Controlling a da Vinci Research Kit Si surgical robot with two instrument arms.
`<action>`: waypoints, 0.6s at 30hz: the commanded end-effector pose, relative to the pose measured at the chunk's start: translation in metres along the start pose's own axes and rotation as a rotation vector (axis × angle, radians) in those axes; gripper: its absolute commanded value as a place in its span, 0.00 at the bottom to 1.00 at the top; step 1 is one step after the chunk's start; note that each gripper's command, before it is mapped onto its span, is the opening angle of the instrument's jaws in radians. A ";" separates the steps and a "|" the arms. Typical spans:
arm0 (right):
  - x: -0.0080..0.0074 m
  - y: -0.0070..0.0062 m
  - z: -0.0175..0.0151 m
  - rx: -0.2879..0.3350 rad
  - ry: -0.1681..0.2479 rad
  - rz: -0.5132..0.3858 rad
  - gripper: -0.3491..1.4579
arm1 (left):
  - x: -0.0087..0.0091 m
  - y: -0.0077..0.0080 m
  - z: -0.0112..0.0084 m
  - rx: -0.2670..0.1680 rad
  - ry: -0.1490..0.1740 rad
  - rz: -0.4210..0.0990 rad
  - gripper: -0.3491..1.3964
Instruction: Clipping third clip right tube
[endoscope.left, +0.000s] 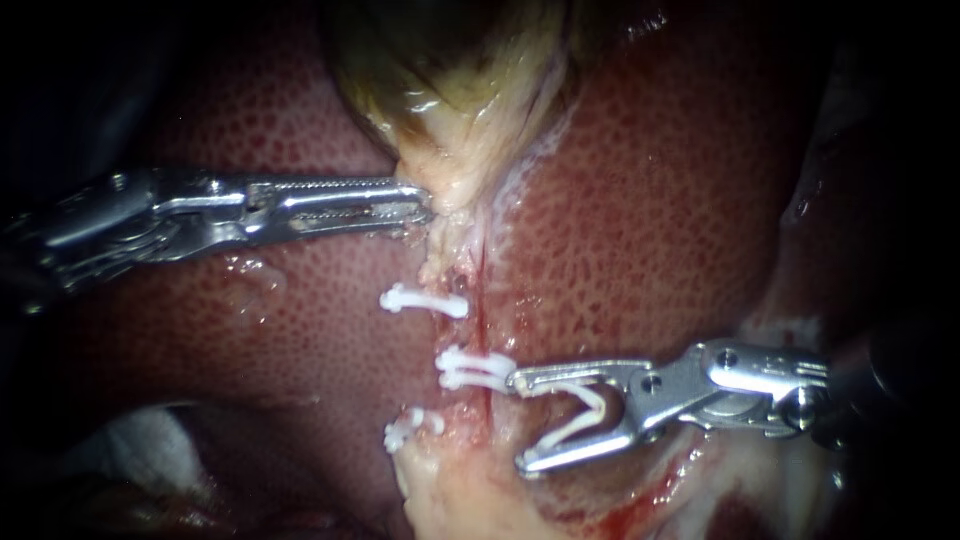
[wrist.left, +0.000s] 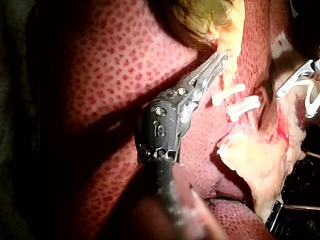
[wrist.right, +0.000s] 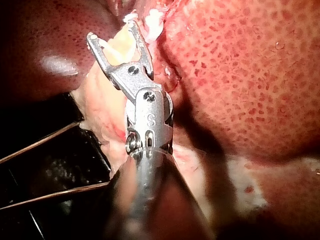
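My left instrument (endoscope.left: 425, 208) comes in from nine o'clock, its jaws clamped together on the pale neck of the gallbladder (endoscope.left: 450, 90), which sits at twelve over the liver (endoscope.left: 650, 200). From that neck the tube (endoscope.left: 447, 262) runs down through the centre towards six, with closed clips (endoscope.left: 470, 368) along it: one on top, two close together in the middle, and more below. At four o'clock my right instrument (endoscope.left: 520, 420) has its jaws spread wide, gripping an open white clip (endoscope.left: 580, 412) seated between them. Its upper jaw tip touches the middle closed clips' ends, just right of the tube.

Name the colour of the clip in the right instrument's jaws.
White. The clip shows best in endoscope view.
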 end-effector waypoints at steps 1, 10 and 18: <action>0.0000 0.0000 0.0000 0.000 0.000 0.000 0.47 | 0.0001 0.0000 -0.0001 -0.001 0.000 0.000 0.00; -0.0001 0.0000 0.0000 0.000 0.000 0.000 0.47 | 0.0016 -0.0008 -0.0034 0.005 -0.002 -0.008 0.00; 0.0000 0.0000 0.0001 0.000 0.000 0.000 0.47 | 0.0047 -0.0020 -0.0084 0.033 0.036 -0.029 0.00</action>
